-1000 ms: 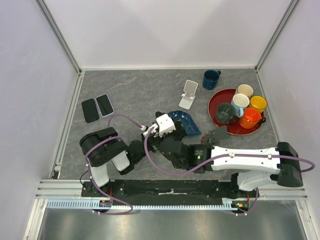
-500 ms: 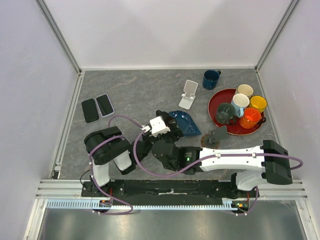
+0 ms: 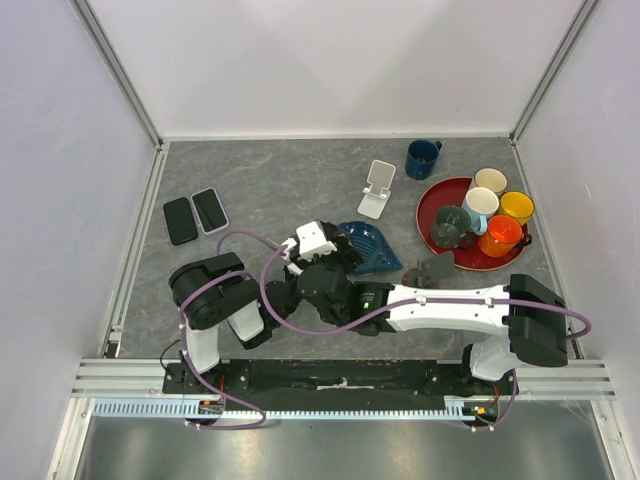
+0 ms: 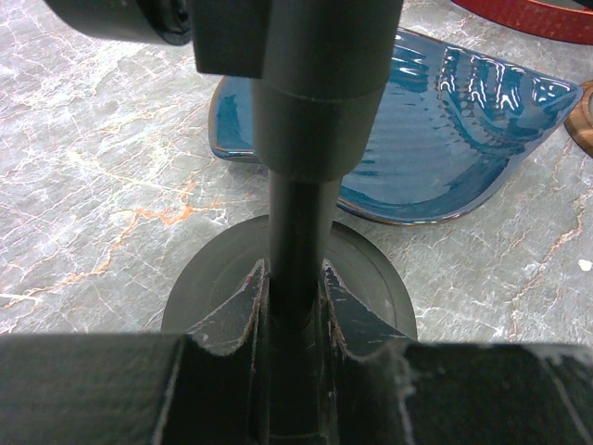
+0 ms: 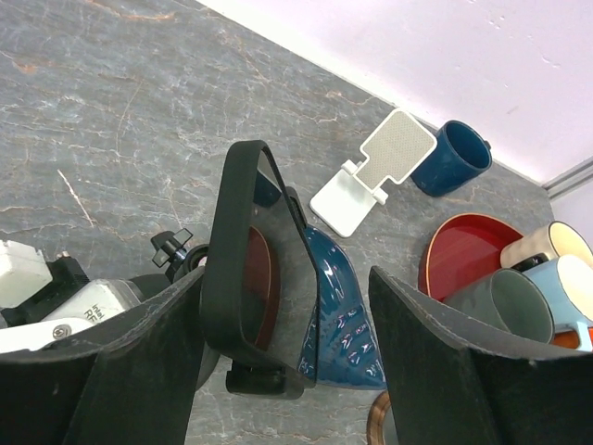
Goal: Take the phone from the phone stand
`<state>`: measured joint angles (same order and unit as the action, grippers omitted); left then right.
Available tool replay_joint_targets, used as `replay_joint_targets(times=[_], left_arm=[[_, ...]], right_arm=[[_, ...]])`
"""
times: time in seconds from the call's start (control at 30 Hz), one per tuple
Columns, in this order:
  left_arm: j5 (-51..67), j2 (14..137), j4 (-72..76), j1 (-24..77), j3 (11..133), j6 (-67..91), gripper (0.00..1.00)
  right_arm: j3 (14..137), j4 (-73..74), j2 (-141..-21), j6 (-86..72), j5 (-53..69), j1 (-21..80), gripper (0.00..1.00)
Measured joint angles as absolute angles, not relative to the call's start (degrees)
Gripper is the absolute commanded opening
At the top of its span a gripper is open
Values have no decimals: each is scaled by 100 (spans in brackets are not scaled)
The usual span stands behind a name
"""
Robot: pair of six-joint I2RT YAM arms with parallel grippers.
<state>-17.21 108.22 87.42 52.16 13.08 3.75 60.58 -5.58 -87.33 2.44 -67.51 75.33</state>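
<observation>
A black phone [image 5: 243,269] stands upright in the black phone stand, whose clamp foot [image 5: 255,382] shows under it. My right gripper [image 5: 287,362] is open around the phone. Its left finger [image 5: 120,371] is close to the phone's edge and its right finger [image 5: 463,362] stands well apart. In the left wrist view my left gripper [image 4: 295,278] is shut on the stand's black pole [image 4: 298,213], just above the round base [image 4: 371,278]. Both arms cover the phone and stand in the top view.
A blue dish [image 3: 372,247] lies just beyond the stand. An empty white phone stand [image 3: 377,188] and a blue mug [image 3: 422,157] are farther back. A red tray [image 3: 428,195] with several mugs sits at right. Two phones [image 3: 195,215] lie flat at left.
The right arm has shifted slightly over the stand, and its jaws have narrowed around the phone. The left gripper has kept its hold on the pole.
</observation>
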Motion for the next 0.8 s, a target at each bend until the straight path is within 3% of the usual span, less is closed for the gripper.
replay_joint_targets(times=[0.2, 0.37, 0.63, 0.8], left_arm=[[-1747, 10829, 8739, 5223, 1319, 375, 2], [-1774, 10857, 8746, 5223, 1345, 375, 2], [-1798, 10910, 8781, 5223, 1376, 379, 2], [-1806, 10925, 8779, 5238, 1404, 379, 2]], right_arm=[[6077, -552, -8816, 248, -6685, 7461, 64], [6090, -552, -8812, 246, -6615, 7446, 48], [6016, -403, -8543, 242, -6233, 7415, 2], [5745, -405, -8200, 187, -5870, 7319, 0]])
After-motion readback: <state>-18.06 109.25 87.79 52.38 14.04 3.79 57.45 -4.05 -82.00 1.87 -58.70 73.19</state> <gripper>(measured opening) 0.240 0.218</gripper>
